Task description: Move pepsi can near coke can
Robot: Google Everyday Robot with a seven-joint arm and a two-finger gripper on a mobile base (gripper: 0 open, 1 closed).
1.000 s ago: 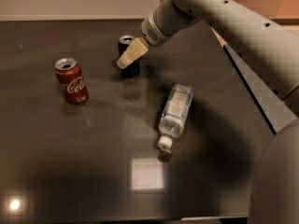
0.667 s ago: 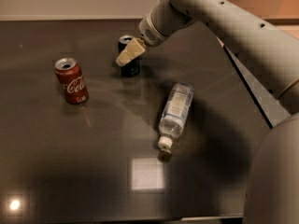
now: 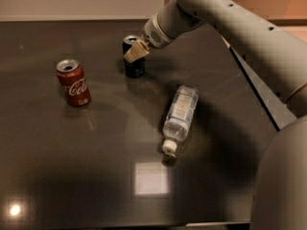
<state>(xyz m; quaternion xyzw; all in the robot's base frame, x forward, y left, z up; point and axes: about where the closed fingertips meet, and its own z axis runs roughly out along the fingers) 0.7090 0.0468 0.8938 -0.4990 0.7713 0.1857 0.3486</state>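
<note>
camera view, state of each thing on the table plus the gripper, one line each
pepsi can: upright, gripper at its top
coke can: upright, standing apart from the pepsi can, nothing touching it
water bottle: lying on its side, white cap on, cap end toward the camera
gripper: down at the pepsi can's upper rim, can not lifted

pepsi can (image 3: pixel 135 67) upright (gripper (image 3: pixel 135 52) by top) | coke can (image 3: pixel 73 83) upright, well left

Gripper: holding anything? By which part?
Cannot tell. The gripper is at the top of the upright pepsi can, overlapping its rim, but no grasp shows. The can stands on the table.
</note>
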